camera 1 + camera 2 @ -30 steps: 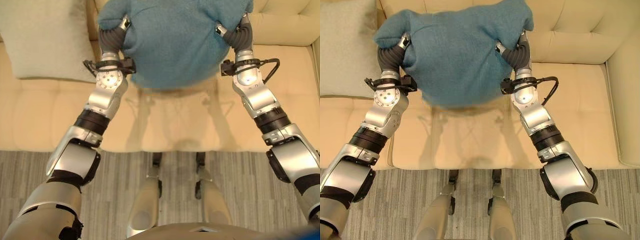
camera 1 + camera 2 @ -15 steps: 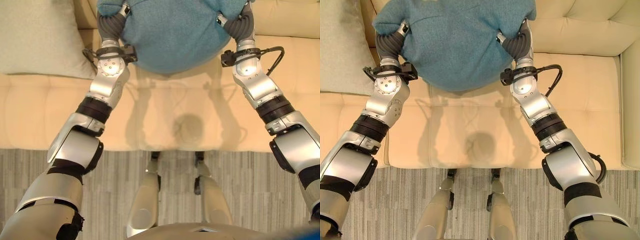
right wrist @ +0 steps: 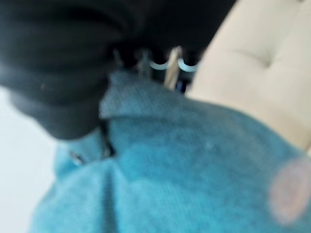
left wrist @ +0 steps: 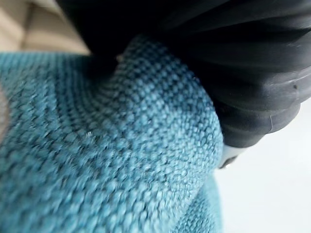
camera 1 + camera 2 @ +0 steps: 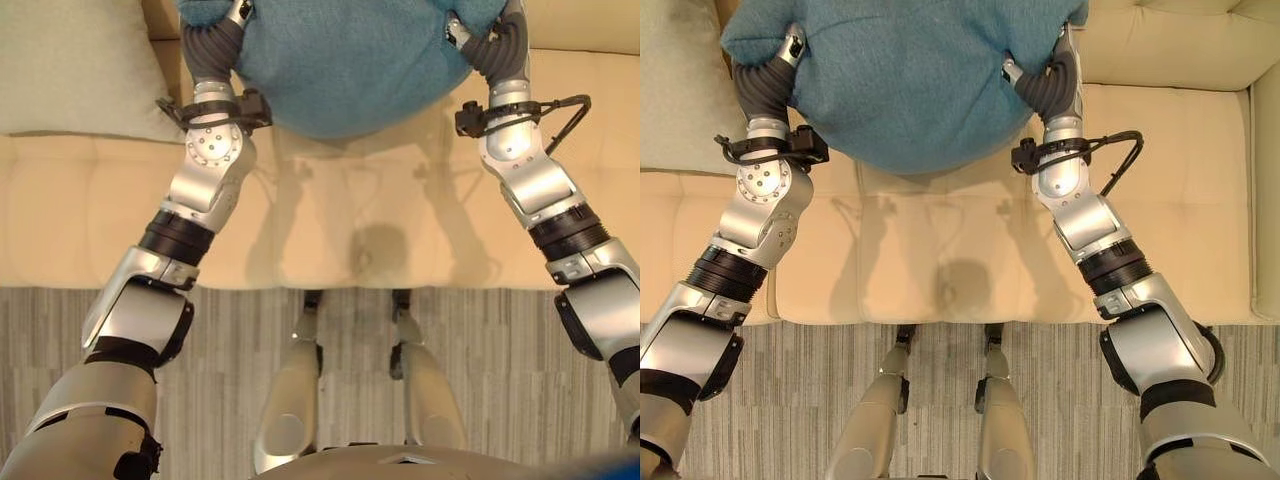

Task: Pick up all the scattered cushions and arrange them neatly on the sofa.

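Left eye view: teal cushion point(image 5: 345, 60) held between left hand point(image 5: 212, 45) and right hand point(image 5: 497, 48), above seat of cream sofa point(image 5: 330, 215), at backrest. Pale cushion point(image 5: 75, 65) seen on sofa at left.

Right eye view: same.

Left wrist view: teal fabric pressed against cover; finger state cannot be told.

Right wrist view: fingers buried in cushion; grip cannot be told.

The teal cushion point(image 5: 905, 75) was cut off at the 12 o'clock edge of both eye views. The fingers of the left hand point(image 5: 215, 42) and of the right hand point(image 5: 1050, 85) were sunk in its fabric, so their grip could not be read. A pale cushion point(image 5: 70, 65) at 10 o'clock was cut off too.
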Available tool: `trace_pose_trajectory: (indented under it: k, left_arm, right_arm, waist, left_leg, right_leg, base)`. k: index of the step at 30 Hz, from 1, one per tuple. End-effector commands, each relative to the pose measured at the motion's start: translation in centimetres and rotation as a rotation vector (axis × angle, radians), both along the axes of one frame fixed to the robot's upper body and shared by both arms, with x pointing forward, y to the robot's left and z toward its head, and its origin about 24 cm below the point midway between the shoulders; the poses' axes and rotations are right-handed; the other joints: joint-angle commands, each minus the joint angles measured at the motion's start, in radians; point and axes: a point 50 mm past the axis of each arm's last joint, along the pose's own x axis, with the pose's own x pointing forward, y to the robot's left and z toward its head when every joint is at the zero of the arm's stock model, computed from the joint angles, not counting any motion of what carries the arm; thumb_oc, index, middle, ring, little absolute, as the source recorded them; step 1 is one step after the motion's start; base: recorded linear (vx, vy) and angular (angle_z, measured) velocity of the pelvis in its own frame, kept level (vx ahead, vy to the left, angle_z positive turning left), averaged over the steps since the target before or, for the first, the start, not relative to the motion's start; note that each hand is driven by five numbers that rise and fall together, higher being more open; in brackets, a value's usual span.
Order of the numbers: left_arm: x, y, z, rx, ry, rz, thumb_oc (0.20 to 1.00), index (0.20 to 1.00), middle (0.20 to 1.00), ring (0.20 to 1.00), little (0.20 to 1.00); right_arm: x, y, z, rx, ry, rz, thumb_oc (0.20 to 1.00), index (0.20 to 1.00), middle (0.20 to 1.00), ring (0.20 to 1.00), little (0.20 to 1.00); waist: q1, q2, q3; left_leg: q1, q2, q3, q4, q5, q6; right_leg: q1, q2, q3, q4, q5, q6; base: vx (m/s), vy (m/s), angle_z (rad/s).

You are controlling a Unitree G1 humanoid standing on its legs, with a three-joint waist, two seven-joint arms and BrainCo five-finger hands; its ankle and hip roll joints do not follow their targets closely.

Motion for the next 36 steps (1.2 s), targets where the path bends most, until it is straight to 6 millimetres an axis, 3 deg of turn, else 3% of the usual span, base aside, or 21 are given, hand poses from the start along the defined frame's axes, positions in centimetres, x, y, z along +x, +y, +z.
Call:
trace_pose_trajectory:
  k: [1,13,22,23,24,25,26,31,36]
  left_arm:
    - [-3.4,-2.6,5.9,0.056,-0.338,-0.116,0.2,0.2,0.2,0.2,0.2]
    - [-0.7,-0.6,3.3,-0.028,-0.159,-0.025,0.2,0.2,0.2,0.2,0.2]
    - [1.0,-0.3,5.2,-0.023,-0.116,0.038,0.2,0.2,0.2,0.2,0.2]
    - [1.2,0.0,6.5,-0.013,-0.124,0.065,0.827,0.827,0.827,0.827,0.827]
    - [1.4,0.0,7.0,-0.015,-0.123,0.08,1.0,1.0,1.0,1.0,1.0]
    - [1.5,-0.1,8.1,-0.008,-0.126,0.097,1.0,1.0,1.0,1.0,1.0]
    - [1.4,0.1,8.7,0.0,-0.132,0.112,1.0,1.0,1.0,1.0,1.0]
    - [1.5,1.6,11.0,0.064,-0.129,0.199,1.0,1.0,1.0,1.0,1.0]
    - [1.3,3.7,12.9,0.122,-0.114,0.312,1.0,1.0,1.0,1.0,1.0]
  right_arm:
    - [-3.1,2.9,4.6,0.011,-0.258,0.185,0.2,0.2,0.2,0.2,0.2]
    - [-2.0,4.5,3.5,0.04,-0.169,0.202,0.2,0.2,0.2,0.2,0.2]
    - [0.0,6.6,5.5,-0.025,-0.13,0.132,0.2,0.2,0.2,0.2,0.2]
    - [0.5,7.2,6.4,-0.046,-0.119,0.12,0.2,0.2,0.2,0.2,0.2]
    - [0.7,7.4,6.8,-0.056,-0.11,0.113,0.36,0.36,0.36,0.36,0.36]
    - [1.1,7.5,7.5,-0.064,-0.096,0.085,0.642,0.642,0.642,0.642,0.642]
    - [1.2,7.4,7.9,-0.072,-0.094,0.068,1.0,1.0,1.0,1.0,1.0]
    - [2.0,7.1,9.6,-0.157,-0.082,-0.038,1.0,1.0,1.0,1.0,1.0]
    - [2.9,3.5,10.9,-0.245,-0.051,-0.246,1.0,1.0,1.0,1.0,1.0]
  waist:
    - [-0.004,0.008,-0.047]
    - [-0.012,0.0,-0.019]
    - [0.012,-0.014,-0.005]
    - [0.018,-0.021,-0.007]
    - [0.021,-0.022,-0.009]
    - [0.031,-0.023,-0.005]
    - [0.037,-0.023,-0.003]
    - [0.06,-0.031,0.01]
    - [0.081,-0.036,0.009]
  left_leg:
    - [0.02,-0.024,-0.042,0.063,-0.074,0.005]
    - [-0.051,-0.024,-0.032,0.092,-0.06,0.004]
    - [-0.082,-0.017,-0.044,0.047,-0.027,-0.004]
    - [-0.094,-0.018,-0.047,0.033,-0.011,-0.009]
    - [-0.101,-0.019,-0.049,0.028,-0.006,-0.01]
    - [-0.101,-0.016,-0.054,0.022,-0.005,-0.013]
    - [-0.105,-0.018,-0.056,0.022,-0.003,-0.014]
    - [-0.128,-0.027,-0.064,0.044,-0.006,-0.014]
    - [-0.133,-0.04,-0.076,0.062,-0.01,-0.011]
  right_leg:
    - [0.036,-0.033,-0.013,0.117,-0.105,0.041]
    - [-0.025,-0.027,-0.008,0.115,-0.078,0.034]
    - [-0.061,-0.017,-0.018,0.073,-0.046,0.042]
    - [-0.072,-0.016,-0.021,0.058,-0.032,0.045]
    - [-0.077,-0.015,-0.024,0.052,-0.027,0.046]
    - [-0.075,-0.012,-0.027,0.045,-0.027,0.048]
    - [-0.077,-0.011,-0.029,0.042,-0.026,0.048]
    - [-0.074,-0.011,-0.039,0.03,-0.018,0.052]
    - [-0.057,-0.017,-0.048,0.023,-0.013,0.057]
  base:
    - [-0.03,0.01,-0.03]
    - [-0.04,-0.001,-0.01]
    - [0.0,0.0,0.0]
    - [0.0,0.0,0.0]
    - [0.0,0.0,0.0]
    - [0.0,0.0,0.0]
    - [0.01,-0.003,0.03]
    - [0.0,0.002,0.04]
    - [0.02,0.026,0.06]
